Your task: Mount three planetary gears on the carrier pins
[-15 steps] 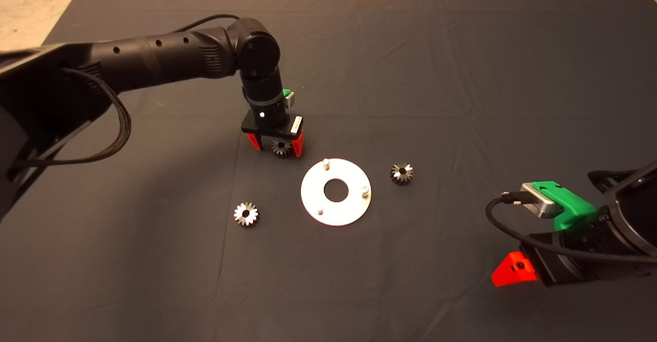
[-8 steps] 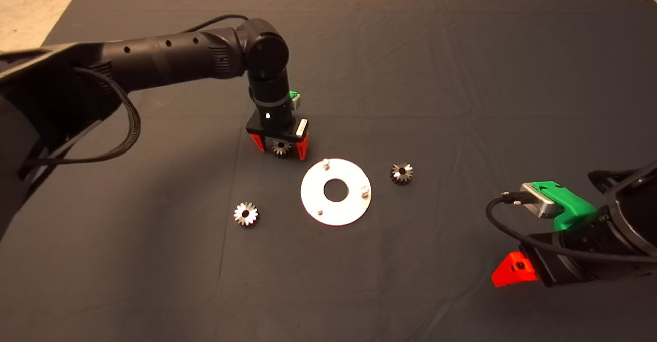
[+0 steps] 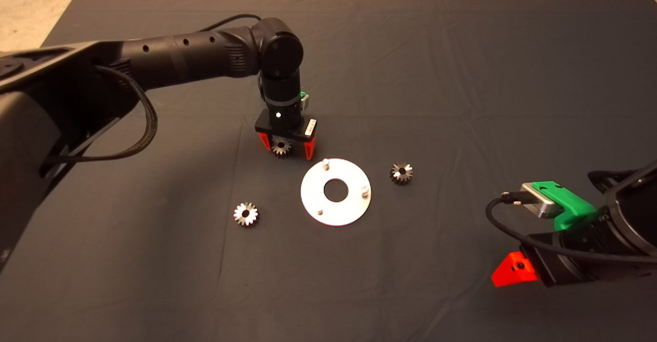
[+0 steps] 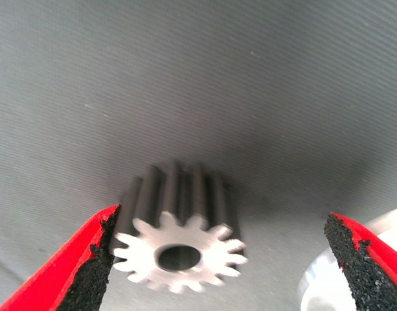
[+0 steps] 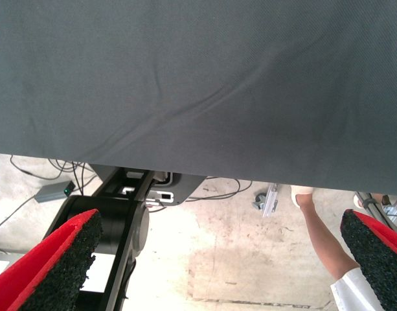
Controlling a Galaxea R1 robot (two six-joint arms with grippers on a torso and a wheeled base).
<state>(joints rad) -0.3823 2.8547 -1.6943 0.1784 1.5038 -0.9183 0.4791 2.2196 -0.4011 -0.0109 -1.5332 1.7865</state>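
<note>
My left gripper stands open on the mat, straddling one planetary gear just up-left of the disc. In the left wrist view the gear lies flat against one red finger, with a wide gap to the other finger. The disc's three carrier pins are bare. A second gear lies left of the disc and a third gear lies right of it. My right gripper waits open at the lower right.
The disc's edge shows in the left wrist view beside the gripper. The right wrist view looks past the mat's edge at the floor, with cables, the robot's base and a person's leg.
My left arm and gripper have shifted a little to the right, toward the disc. The gear between the fingers has stayed in place. The right arm has not moved.
</note>
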